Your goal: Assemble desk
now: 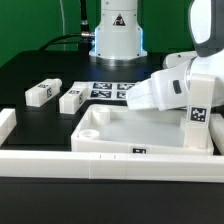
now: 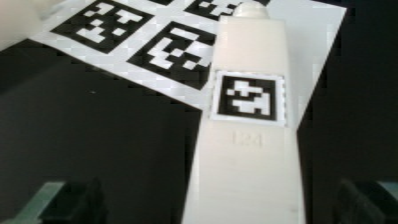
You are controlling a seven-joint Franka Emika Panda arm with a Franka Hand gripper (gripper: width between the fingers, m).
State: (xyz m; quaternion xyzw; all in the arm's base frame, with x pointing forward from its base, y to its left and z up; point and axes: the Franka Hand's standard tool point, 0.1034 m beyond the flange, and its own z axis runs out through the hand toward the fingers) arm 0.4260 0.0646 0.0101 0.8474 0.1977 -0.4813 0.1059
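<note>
Gripper (image 2: 210, 203) spread wide: its fingers (image 2: 50, 200) flank a tagged leg (image 2: 246, 110) without touching it, the marker board (image 2: 125, 35) beyond. Tabletop (image 1: 130, 130) lies centre, with second leg (image 1: 42, 91) and third leg (image 1: 72, 97) at the exterior view's left.

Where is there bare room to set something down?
Bare black table between the two short square white legs and the long low white border wall, at the exterior view's left. The large white plastic tray-like tabletop has bare floor too. Crowded by the marker board and white robot arm.

A green backdrop (image 1: 30, 25) stands behind the black table (image 1: 20, 72) — a low white border wall (image 1: 60, 165) edges it.
</note>
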